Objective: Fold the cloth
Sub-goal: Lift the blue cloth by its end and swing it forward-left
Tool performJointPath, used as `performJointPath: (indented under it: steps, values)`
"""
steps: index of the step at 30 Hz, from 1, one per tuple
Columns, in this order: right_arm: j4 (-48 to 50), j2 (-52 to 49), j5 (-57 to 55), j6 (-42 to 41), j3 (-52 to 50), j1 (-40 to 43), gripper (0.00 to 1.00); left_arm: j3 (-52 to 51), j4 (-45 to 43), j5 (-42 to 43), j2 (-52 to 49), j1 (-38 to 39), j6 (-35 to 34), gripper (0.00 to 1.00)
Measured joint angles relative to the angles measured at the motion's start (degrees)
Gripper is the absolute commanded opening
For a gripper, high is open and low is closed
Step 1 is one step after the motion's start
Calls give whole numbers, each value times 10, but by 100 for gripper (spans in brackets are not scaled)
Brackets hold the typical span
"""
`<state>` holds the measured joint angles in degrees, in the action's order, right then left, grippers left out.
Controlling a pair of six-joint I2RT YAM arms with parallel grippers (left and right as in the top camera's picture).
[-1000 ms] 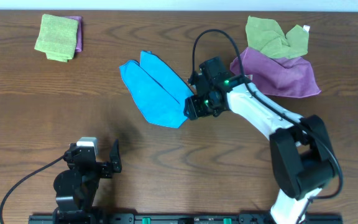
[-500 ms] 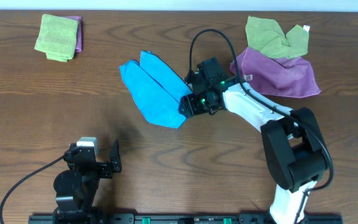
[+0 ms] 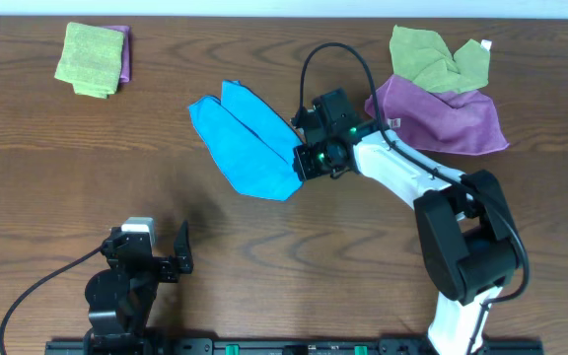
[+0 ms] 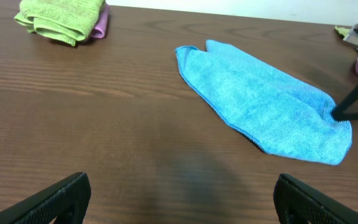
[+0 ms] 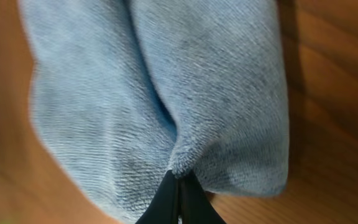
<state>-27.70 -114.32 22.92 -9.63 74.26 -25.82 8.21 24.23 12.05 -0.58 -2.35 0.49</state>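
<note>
At the centre of the table (image 3: 47, 168), the cloth (image 3: 248, 148) lay flat as a narrow, folded blue strip. In the overhead view its long axis ran diagonally, from an upper-left end toward the far edge of the table to a lower-right end nearer the robot's right arm. The upper-left end showed two rounded lobes side by side with a shallow notch between them, and the lower-right end tapered to a blunter corner. Your right gripper (image 3: 307, 163) sat at that lower-right end, touching the right-hand edge of the cloth. In the right wrist view its fingers (image 5: 166, 202) were pressed together with only a hairline between them. A crease in the fabric ran straight down into the tips, so the fingers were clamped on a small pinch of the cloth's hem. Your left gripper (image 3: 151, 248) was parked near the front left of the table, well apart from the cloth. Its fingers (image 4: 55, 198) stood wide apart with nothing but bare wood between them. A folded light green cloth (image 3: 91, 59) lay on a purple piece at the far left corner. At the far right, a crumpled light green cloth (image 3: 437, 54) rested partly on a spread purple cloth (image 3: 447, 123), just beside your right arm's forearm and clear of the blue strip.
</note>
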Motion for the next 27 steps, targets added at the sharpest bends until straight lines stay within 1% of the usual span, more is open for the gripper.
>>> performJointPath:
  steps: [4, 7, 9, 12, 14, 17, 19, 20, 22, 23, 24, 25, 26, 27]
  values:
    - [-20, 0, 28, 2, 87, 0, 1, 0, 0, 0, 0, 0, 0, 95]
    - [-35, 0, 17, 12, 184, 0, 1, 0, 0, 0, 0, 0, 0, 95]
    - [-41, 4, -23, 25, 262, 1, 1, 0, 0, 0, 0, 0, 0, 95]
    - [-50, 7, -99, 52, 346, 8, 1, 0, 0, 0, 0, 0, 0, 95]
    - [-70, 9, -130, 69, 386, 17, 1, 0, 0, 0, 0, 0, 0, 95]
    - [-127, 14, -138, 85, 423, 20, 1, 0, 0, 0, 0, 0, 0, 95]
    - [-185, 18, -125, 97, 428, 10, 1, 0, 0, 0, 0, 0, 0, 95]
    - [-233, 19, -111, 107, 428, -2, 1, 0, 0, 0, 0, 0, 0, 95]
    - [-298, 17, -84, 127, 420, -31, 1, 0, 0, 0, 0, 0, 0, 95]
    - [-333, 16, -70, 141, 412, -46, 6, 0, 0, 0, 0, 0, 0, 95]
    - [-376, 13, -48, 161, 402, -69, 17, 0, 0, 0, 0, 0, 0, 95]
    - [-412, 10, -32, 180, 388, -92, 31, 0, 0, 0, 0, 0, 0, 95]
    - [-440, 5, -20, 197, 372, -113, 39, 0, 0, 0, 0, 0, 0, 95]
    - [-458, 0, -10, 215, 353, -135, 54, 0, 0, 0, 0, 0, 0, 95]
